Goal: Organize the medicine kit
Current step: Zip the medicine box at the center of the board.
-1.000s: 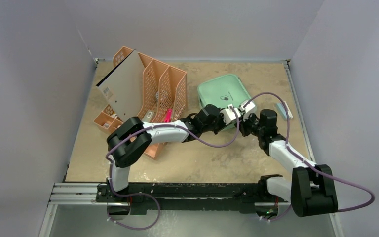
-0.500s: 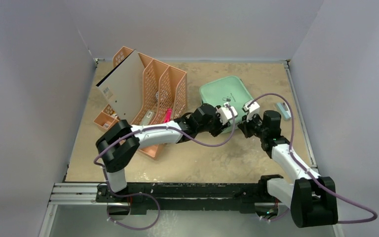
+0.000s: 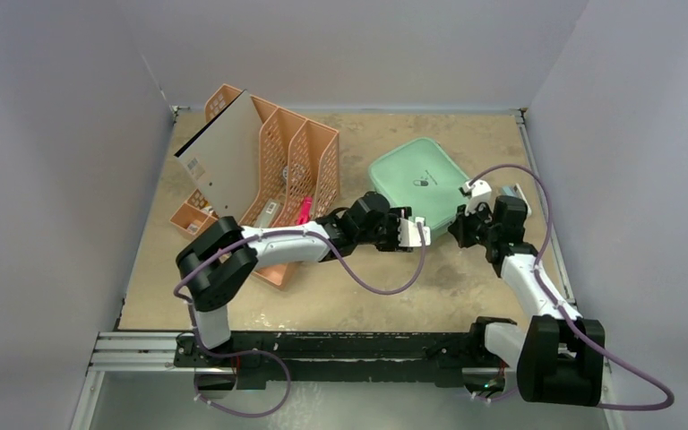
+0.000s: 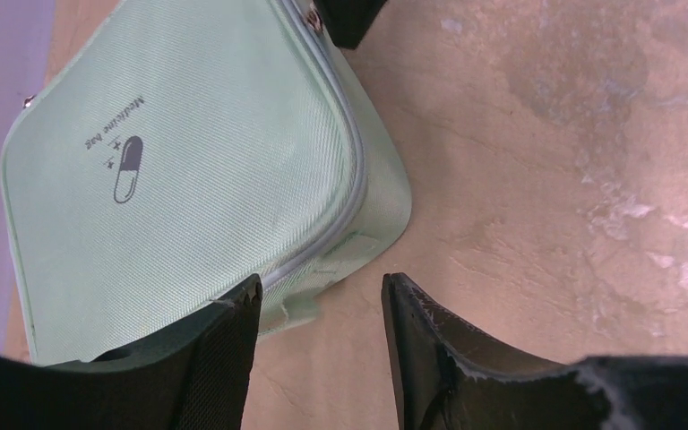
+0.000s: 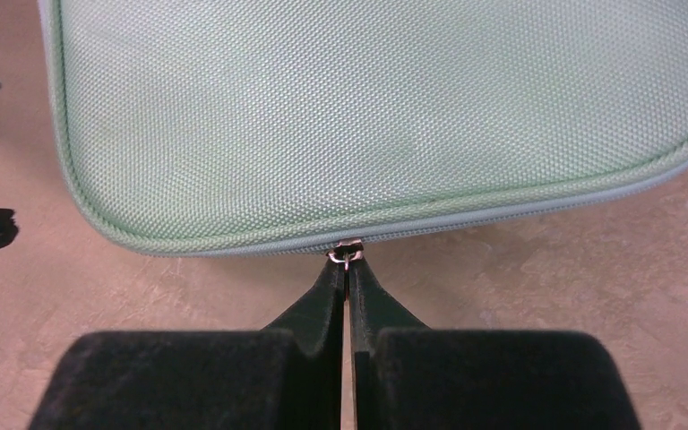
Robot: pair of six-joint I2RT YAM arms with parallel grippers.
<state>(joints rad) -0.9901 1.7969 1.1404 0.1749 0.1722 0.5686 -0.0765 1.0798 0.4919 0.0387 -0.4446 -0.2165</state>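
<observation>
The mint-green medicine kit (image 3: 419, 177) lies closed and flat on the table at the back right, with a pill logo on its lid (image 4: 188, 161). My right gripper (image 5: 348, 264) is shut on the small metal zipper pull at the kit's near edge (image 5: 376, 116); in the top view this gripper (image 3: 460, 228) sits at the kit's near right side. My left gripper (image 4: 318, 300) stands open just off the kit's near corner, only bare table between its fingers. In the top view the left gripper (image 3: 415, 233) is beside that corner.
An orange mesh file rack (image 3: 309, 161) with a grey board (image 3: 224, 161) leaning in it stands at the back left. A pink item (image 3: 304, 210) lies inside the rack. A small pale-blue item (image 3: 512, 193) lies near the right wall.
My left gripper has opened and drawn back off the kit's corner. The right gripper has moved right along the kit's edge, still shut, and the kit has shifted to the right.
</observation>
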